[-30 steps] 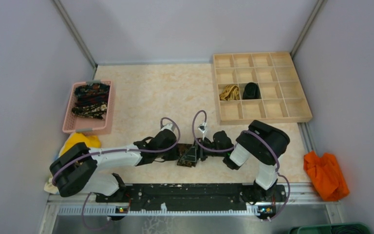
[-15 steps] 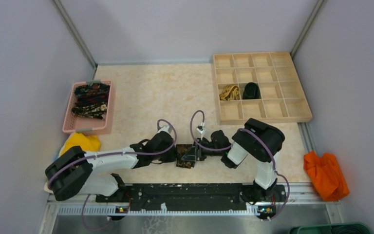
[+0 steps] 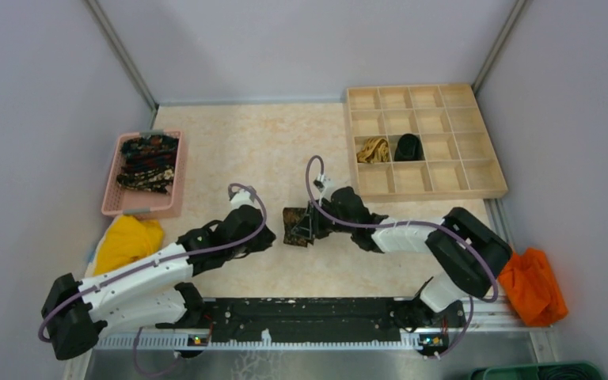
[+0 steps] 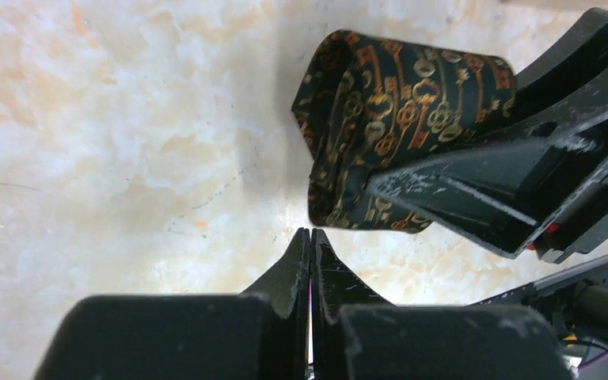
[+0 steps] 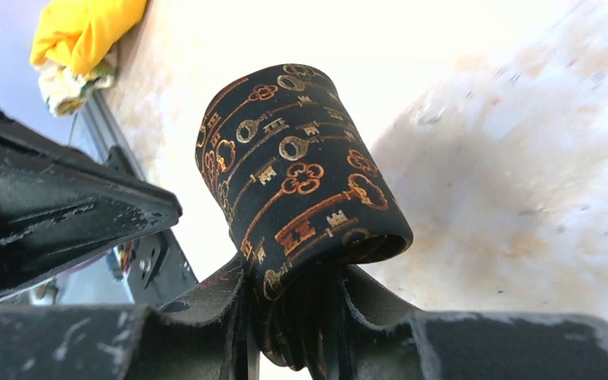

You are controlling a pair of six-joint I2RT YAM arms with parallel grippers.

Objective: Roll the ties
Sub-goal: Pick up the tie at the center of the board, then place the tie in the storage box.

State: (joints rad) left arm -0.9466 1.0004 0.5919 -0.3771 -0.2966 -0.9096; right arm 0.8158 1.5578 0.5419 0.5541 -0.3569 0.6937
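1. Pale marbled tabletop [image 3: 237,150] fills my views, with grey walls around it.
2. I see the right gripper [image 5: 297,317] pinched narrowly on a rolled dark fabric necktie with gold key print [image 5: 301,198]; the roll stands out past its fingertips.
3. The left gripper [image 4: 309,245] has its fingers pressed together, holding nothing. That roll sits just ahead of its tips, apart from them.
4. Beyond the right gripper, a wooden compartment tray [image 3: 475,146] holds a tan-gold rolled tie [image 3: 374,149] and a black rolled tie [image 3: 408,147] in neighbouring cells.
5. Well beyond the left gripper, a pink plastic basket [image 3: 138,204] holds more dark speckled ties [image 3: 149,162].
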